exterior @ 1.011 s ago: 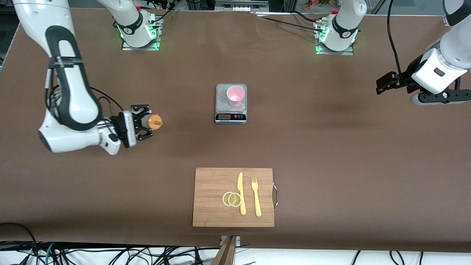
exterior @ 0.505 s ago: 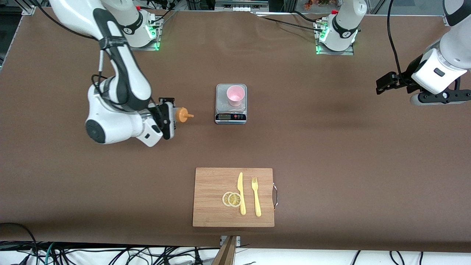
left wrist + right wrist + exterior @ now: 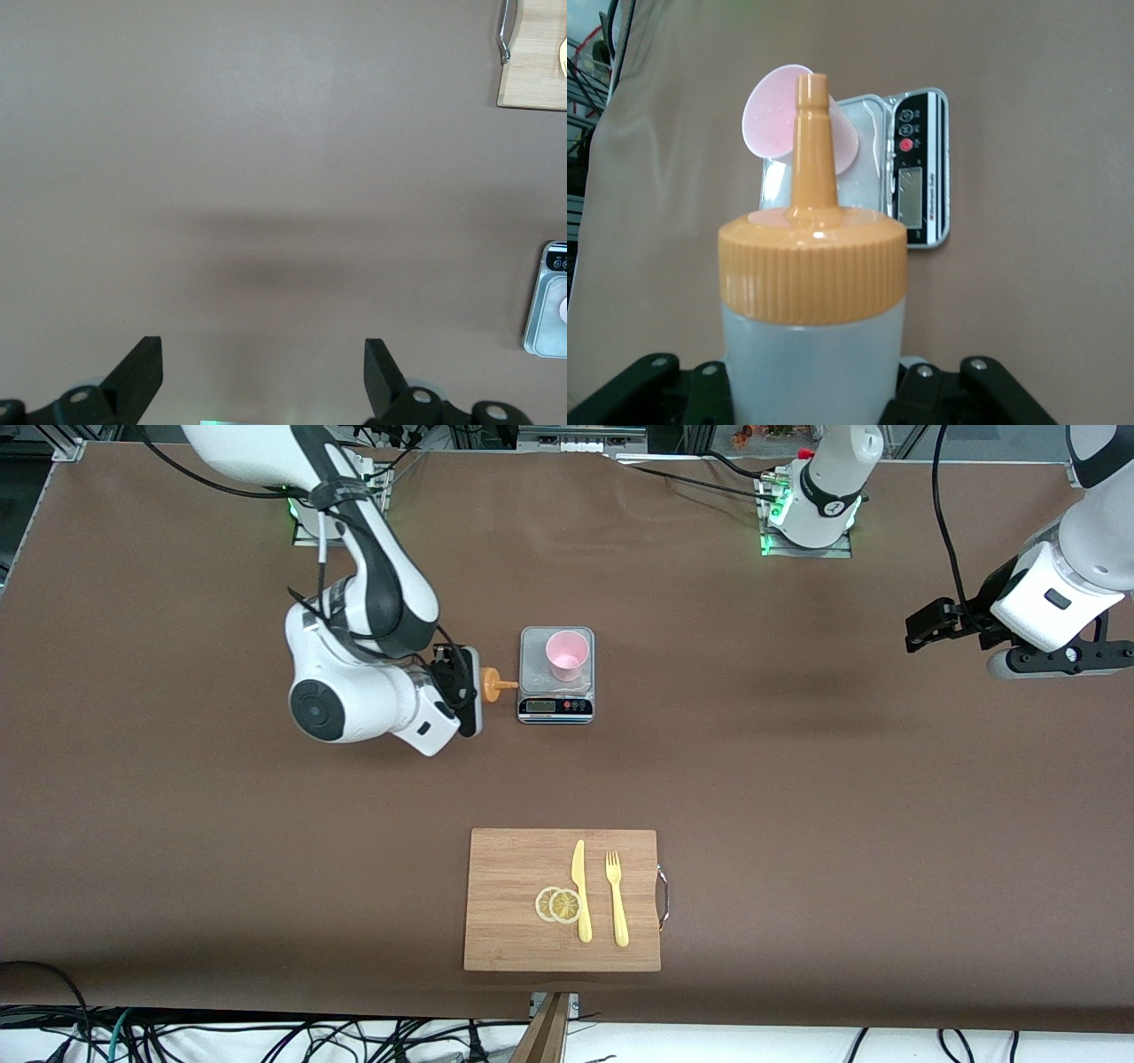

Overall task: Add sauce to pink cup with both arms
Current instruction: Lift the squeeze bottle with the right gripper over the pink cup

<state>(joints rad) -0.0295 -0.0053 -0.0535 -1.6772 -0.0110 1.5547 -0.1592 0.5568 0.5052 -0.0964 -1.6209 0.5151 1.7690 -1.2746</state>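
Front view, centre of frame: the right gripper, pinching the sauce bottle laid sideways, has its orange nozzle aimed at the pink cup on the kitchen scale, while the left gripper waits spread at the right edge

Matt brown counter — cloth-like. Translucent plastic sauce, ribbed orange cap. Smooth pink cup on shiny metal-topped scale; bamboo-grain wooden board.
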